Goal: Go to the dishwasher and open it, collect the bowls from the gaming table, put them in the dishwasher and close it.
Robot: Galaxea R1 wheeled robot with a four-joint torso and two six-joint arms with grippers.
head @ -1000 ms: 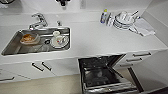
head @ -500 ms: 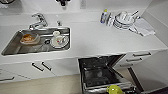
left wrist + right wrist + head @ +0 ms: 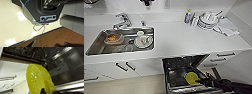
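Observation:
The dishwasher (image 3: 177, 67) stands open under the white counter, its door folded down and its dark racks showing. My right gripper (image 3: 200, 80) comes in from the lower right, shut on the rim of a yellow-green bowl (image 3: 191, 78) that hangs over the open door. In the right wrist view the yellow-green bowl (image 3: 37, 78) is tilted on edge, pierced with holes, above the dishwasher's steel inner door (image 3: 65, 63); the right gripper (image 3: 43, 92) clamps its lower rim. My left gripper (image 3: 48, 44) hangs open above the floor. The gaming table is out of view.
A steel sink (image 3: 99, 47) at the left holds an orange-filled bowl (image 3: 112, 38) and white dishes (image 3: 144, 40). White plates (image 3: 207, 21), a bottle (image 3: 188, 16) and a cloth (image 3: 227, 27) sit on the counter's right. White drawers (image 3: 225, 54) flank the dishwasher. A glossy cream floor (image 3: 56, 38) lies below the left arm.
My right arm with the yellow-green bowl has shifted slightly over the open dishwasher door. The counter, sink and dishes look the same.

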